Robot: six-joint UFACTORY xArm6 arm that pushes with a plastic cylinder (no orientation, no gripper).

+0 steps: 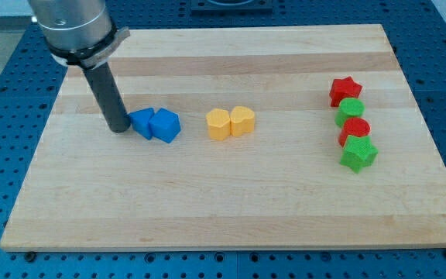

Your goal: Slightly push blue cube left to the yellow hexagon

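My tip (118, 129) rests on the wooden board (223, 209) at the view's left. It touches the left side of a small blue block (141, 122) whose shape I cannot make out. The blue cube (166, 125) sits right against that block's right side. The yellow hexagon (218, 124) lies to the right of the cube with a gap between them. A yellow heart (242, 121) touches the hexagon's right side.
At the view's right, several blocks form a top-to-bottom column: a red star (345, 90), a green round block (350, 112), a red round block (355, 130) and a green star (358, 153). The arm's grey body (72, 23) hangs over the top-left corner.
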